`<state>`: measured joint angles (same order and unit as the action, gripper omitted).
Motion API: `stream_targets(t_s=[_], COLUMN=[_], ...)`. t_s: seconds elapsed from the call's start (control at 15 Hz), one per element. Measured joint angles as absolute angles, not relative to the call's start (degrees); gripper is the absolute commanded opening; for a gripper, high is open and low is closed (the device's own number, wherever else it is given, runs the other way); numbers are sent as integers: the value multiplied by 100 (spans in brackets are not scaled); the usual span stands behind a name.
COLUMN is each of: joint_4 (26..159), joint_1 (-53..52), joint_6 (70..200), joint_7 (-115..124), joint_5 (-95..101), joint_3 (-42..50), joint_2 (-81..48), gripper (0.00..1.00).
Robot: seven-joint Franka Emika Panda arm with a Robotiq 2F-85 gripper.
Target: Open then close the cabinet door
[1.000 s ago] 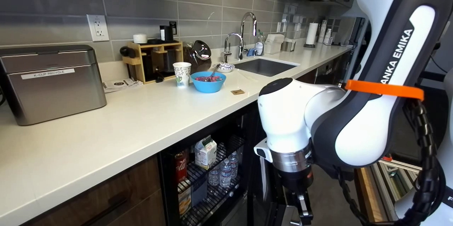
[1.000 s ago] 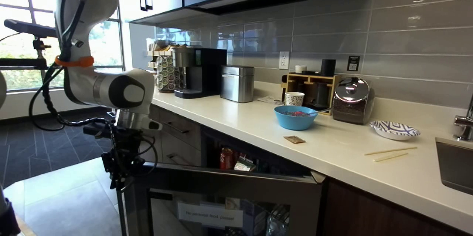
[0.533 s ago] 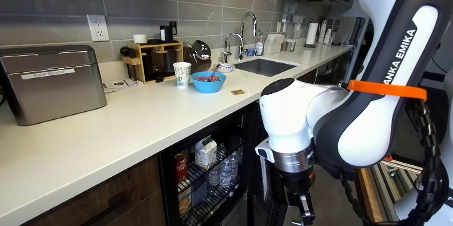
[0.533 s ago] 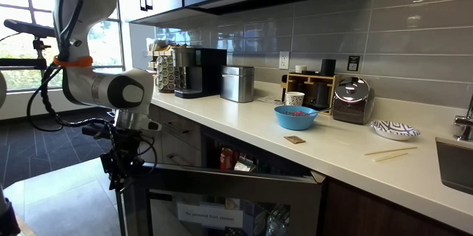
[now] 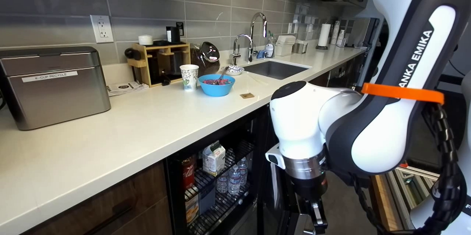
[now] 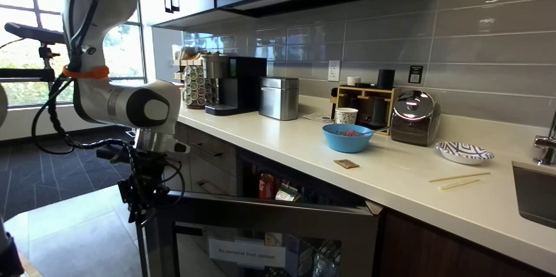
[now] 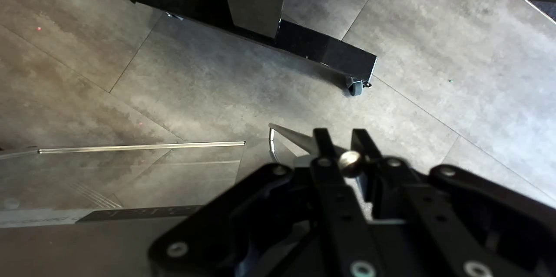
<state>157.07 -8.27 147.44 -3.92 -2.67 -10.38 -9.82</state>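
Since one second earlier, the arm (image 5: 368,132) and its tool (image 7: 342,140) have shifted very slightly toward the right edge of an exterior view; over the last half second no change is discernible. Left to right in an exterior view: the arm reaches down at the far left, with the tool at the free edge of the cabinet door (image 6: 256,227). This door stands open, swung out before the table (image 6: 295,140), its hinged end at the right; a sign (image 6: 247,252) on it reads "No personal food, please!" Along the table follow a coffee machine (image 6: 247,84), a metal bin (image 6: 279,99), a paper cup (image 6: 346,116) near a blue bowl (image 6: 347,140), a small packet (image 6: 346,163) in front of the bowl, a wooden rack (image 6: 367,90), a dark jar (image 6: 412,120), a patterned paper bowl (image 6: 464,154) with two thin sticks (image 6: 459,177) in front of it, and the sink (image 6: 535,201). Left to right in an exterior view: inside the cabinet (image 5: 174,198) stand a red can (image 5: 188,172), a carton (image 5: 213,159) and, lower down, water bottles (image 5: 234,181); door and tool are to their right. Left to right in the wrist view: the door's steel handle (image 7: 298,139) extends into the grasp of the tool, whose fingers (image 7: 322,140) stand narrow, one on each side of it; a black wheeled base (image 7: 299,49) rests on the floor (image 7: 417,64), higher in that view.
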Motion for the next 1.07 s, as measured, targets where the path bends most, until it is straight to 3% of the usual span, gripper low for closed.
stream_targets(t_s=[1.07], joint_4=[15583], joint_1=[-831], joint_6=[14817], joint_7=[47], joint_5=[-244], joint_3=[-1030], joint_2=[-1048], gripper=[3])
